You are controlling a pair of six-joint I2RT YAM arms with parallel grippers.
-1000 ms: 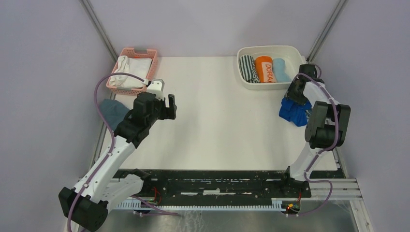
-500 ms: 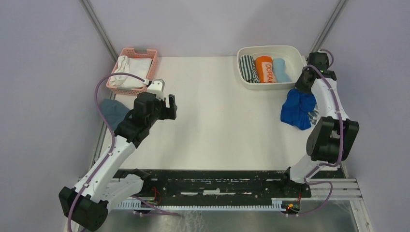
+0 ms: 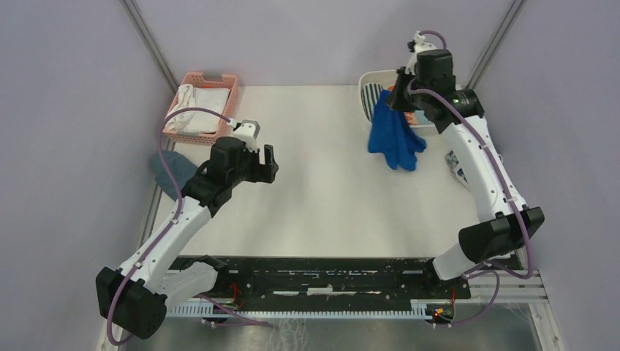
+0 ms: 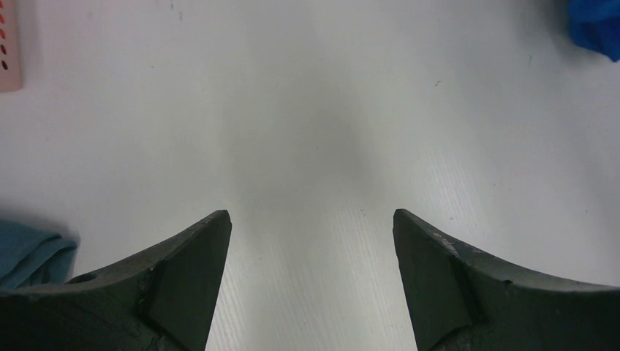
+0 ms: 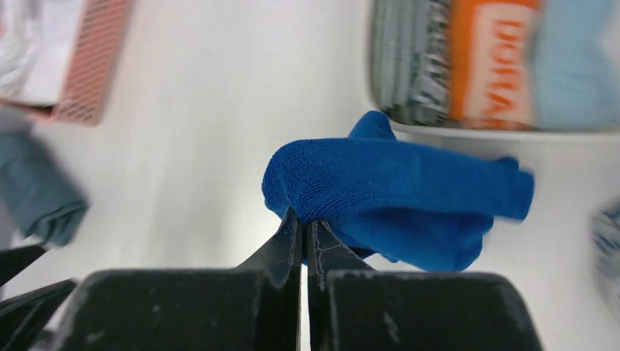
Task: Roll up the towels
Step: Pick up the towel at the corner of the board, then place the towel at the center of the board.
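Top external view: at far left we see a pink basket [image 3: 201, 102] of white cloths. Just in front of it, at the edge of the table [image 3: 322, 205], lies a dull teal-grey cloth [image 3: 167, 172]. The left gripper [image 3: 267, 162] hovers over bare table near them, its jaws spread wide and holding nothing.

Moving right, the royal blue towel [image 3: 393, 135] hangs crumpled in the air over the far right part of the table. It is pinched at its top by the right gripper [image 3: 391, 93], whose jaws are closed tight on a fold of it. Just behind sits a white tub [image 3: 380, 73] with rolled cloths inside. At the right edge, a whitish patterned towel [image 3: 456, 165] lies partly hidden by the arm.

We judge the step in hand to be carrying the blue towel to open table. The next move calls for lowering it and spreading it flat, perhaps with the left jaws taking a corner, before any rolling.
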